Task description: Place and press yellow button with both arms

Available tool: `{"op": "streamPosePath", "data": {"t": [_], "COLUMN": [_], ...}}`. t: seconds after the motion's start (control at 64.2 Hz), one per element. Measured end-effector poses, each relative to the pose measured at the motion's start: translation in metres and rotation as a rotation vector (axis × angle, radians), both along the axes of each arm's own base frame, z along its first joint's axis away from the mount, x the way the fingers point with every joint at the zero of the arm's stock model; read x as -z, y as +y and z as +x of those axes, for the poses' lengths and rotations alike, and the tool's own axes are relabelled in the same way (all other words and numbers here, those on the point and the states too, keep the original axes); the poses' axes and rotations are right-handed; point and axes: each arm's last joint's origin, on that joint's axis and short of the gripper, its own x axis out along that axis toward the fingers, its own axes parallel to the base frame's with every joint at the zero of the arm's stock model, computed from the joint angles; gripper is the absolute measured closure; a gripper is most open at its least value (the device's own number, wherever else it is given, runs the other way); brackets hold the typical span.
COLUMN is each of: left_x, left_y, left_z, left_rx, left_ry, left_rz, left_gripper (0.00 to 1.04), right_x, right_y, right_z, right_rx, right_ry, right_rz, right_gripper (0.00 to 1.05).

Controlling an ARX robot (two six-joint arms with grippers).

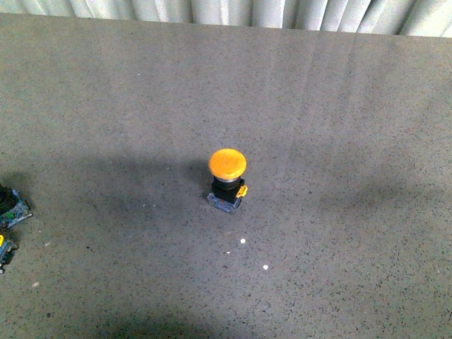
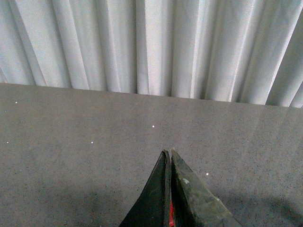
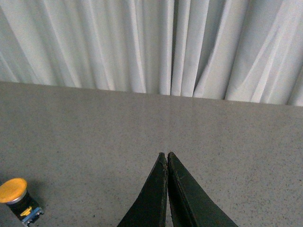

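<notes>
A speckled grey tabletop (image 1: 339, 106) runs back to pale pleated curtains (image 1: 233, 10). The yellow button (image 1: 227, 181) stands upright near its middle — untouched. Neither arm shows from the front; each wrist view has its gripper, left gripper (image 2: 169, 153) and right gripper (image 3: 167, 155), jaws pressed together, hovering above the surface — empty.

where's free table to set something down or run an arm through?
Bare table all around the yellow button: between it and the curtain, to its right, and in front. The only clutter is the parts at the left edge. Left gripper and right gripper are shut above bare tabletop.
</notes>
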Motion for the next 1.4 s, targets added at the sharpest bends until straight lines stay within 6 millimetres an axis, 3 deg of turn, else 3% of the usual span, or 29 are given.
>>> {"op": "streamPosePath", "data": {"t": [1.247, 1.403], "left_x": [0.000, 0.000], "left_y": [0.000, 0.000], "left_z": [0.000, 0.000], "left_rx": [0.000, 0.000], "left_ry": [0.000, 0.000], "left_rz": [0.000, 0.000], "left_gripper": [1.03, 0.76], "right_x": [0.000, 0.000], "right_y": [0.000, 0.000], "right_z": [-0.038, -0.038], "right_rx": [0.000, 0.000], "right_ry": [-0.008, -0.009], "right_rz": [0.000, -0.002], "right_gripper": [1.03, 0.75]}}
